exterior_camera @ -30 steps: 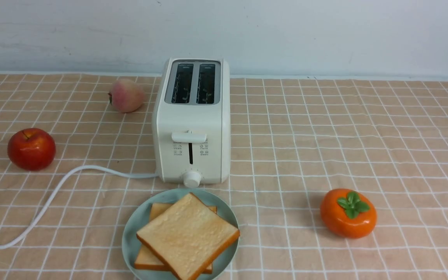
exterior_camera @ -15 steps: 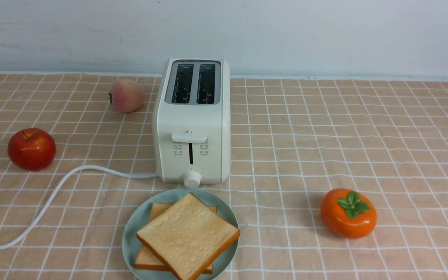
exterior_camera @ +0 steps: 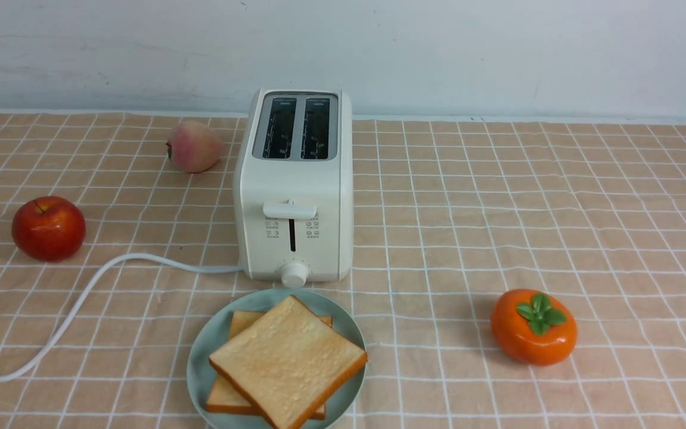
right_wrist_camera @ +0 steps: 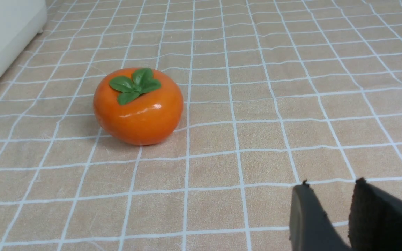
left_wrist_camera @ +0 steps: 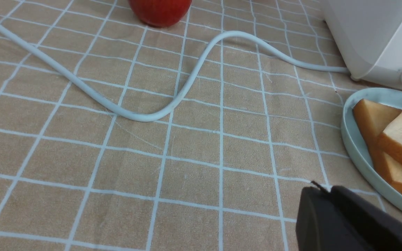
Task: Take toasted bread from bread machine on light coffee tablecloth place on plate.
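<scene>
Two slices of toasted bread [exterior_camera: 286, 360] lie stacked and skewed on the mint-green plate [exterior_camera: 197, 363], just in front of the bread machine [exterior_camera: 295, 179]. Both of its slots look empty. All of this rests on the light coffee tablecloth [exterior_camera: 498, 208]. Neither arm shows in the front view. In the left wrist view my left gripper [left_wrist_camera: 323, 190] hangs low over the cloth beside the plate [left_wrist_camera: 356, 153], jaws pressed together and holding nothing. My right gripper [right_wrist_camera: 332, 184] is open over bare cloth, with cloth showing between its fingers.
A red apple [exterior_camera: 48, 228] and a peach [exterior_camera: 194, 146] sit left of the bread machine. Its white cord [exterior_camera: 81, 298] snakes to the left front edge. An orange persimmon [exterior_camera: 533, 326] stands front right, a short way beyond my right gripper.
</scene>
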